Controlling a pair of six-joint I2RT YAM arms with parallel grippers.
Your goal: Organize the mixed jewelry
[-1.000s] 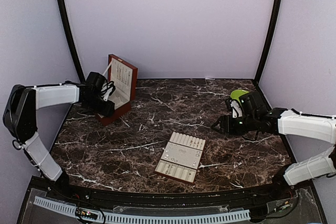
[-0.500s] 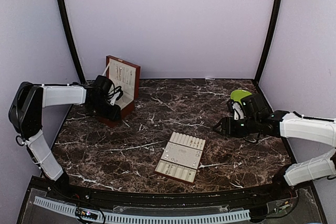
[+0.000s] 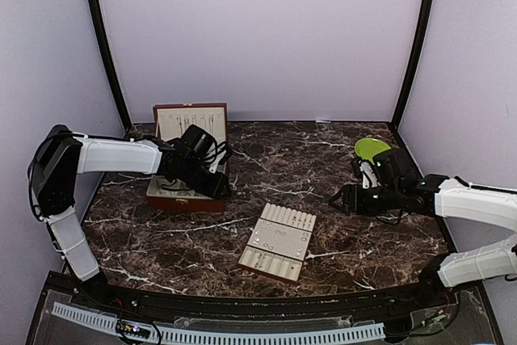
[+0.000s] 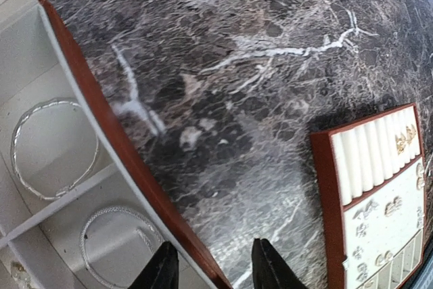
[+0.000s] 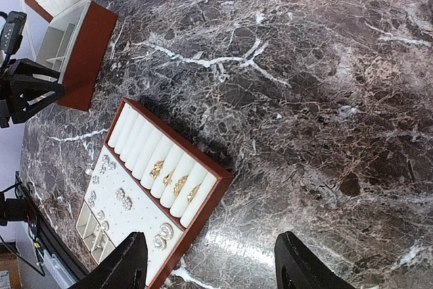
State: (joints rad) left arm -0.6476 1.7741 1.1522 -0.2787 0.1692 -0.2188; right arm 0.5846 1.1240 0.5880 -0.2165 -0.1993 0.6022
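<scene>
- Looking down from the top camera, I see a marble table (image 3: 266, 159) carrying a red-brown wooden box (image 3: 186, 202) at the left rear, a cream insert tray (image 3: 281, 241) near the middle front and a green dish (image 3: 370, 148) at the right rear.
- The box stands open with its lid (image 3: 191, 121) upright at the back. Small pieces line the lid, too fine for me to name.
- My left arm lies across the open box and hides most of its compartments from above.
- The left gripper (image 4: 216, 256) has its jaws apart, astride the box's wall. Cream lining shows beside one finger and marble beside the other.
- On the left wrist view, two silvery hoops (image 4: 54, 147) lie inside the box, each in its own compartment with a partition between them.
- The mixed jewelry (image 5: 123, 198) sits on the tray as tiny silvery pieces scattered over the flat dotted pad. I cannot tell what kind each piece is.
- A few gold rings (image 5: 177, 184) are tucked in the tray's slotted rolls, just beside that pad.
- The right gripper (image 5: 215, 256) has its jaws wide apart above bare marble, near the tray but apart from it, between the tray and the dish.
- Box and tray are well apart, with marble between them.
</scene>
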